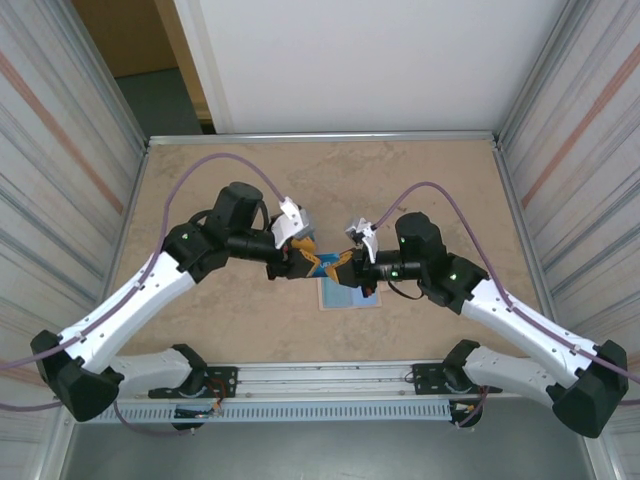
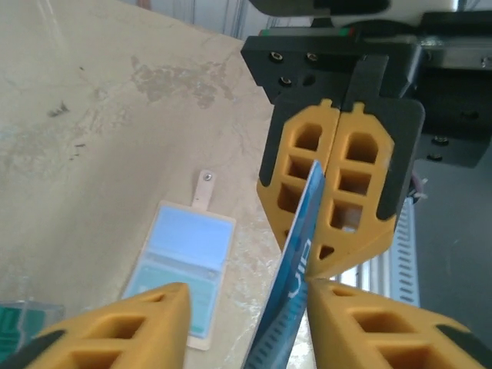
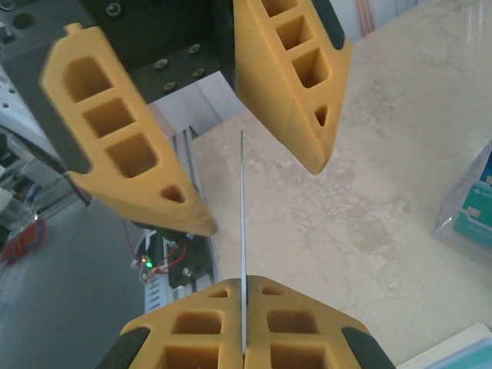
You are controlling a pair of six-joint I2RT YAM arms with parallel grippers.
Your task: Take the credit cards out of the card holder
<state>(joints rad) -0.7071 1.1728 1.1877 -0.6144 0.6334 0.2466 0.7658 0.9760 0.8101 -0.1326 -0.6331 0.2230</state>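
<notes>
The card holder [image 1: 350,295] lies open and flat on the table, light-blue faces up, its tan tab [image 2: 204,184] pointing right. A blue credit card [image 2: 296,254] is held on edge in the air above the table, beside the holder. My right gripper [image 3: 244,288] is shut on one end of this card, which shows edge-on [image 3: 243,215] in the right wrist view. My left gripper [image 2: 247,296] faces the right gripper [image 1: 338,268] and is open, one finger on each side of the card's free end. Its right finger [image 2: 369,315] is close against the card, and its left finger [image 2: 123,327] stands well off.
Teal cards [image 2: 23,319] lie on the table near the holder, and in the right wrist view they sit under something clear [image 3: 469,207]. The table's metal front rail [image 1: 330,385] runs well clear of the grippers. Bare tan tabletop [image 1: 330,180] stretches behind them.
</notes>
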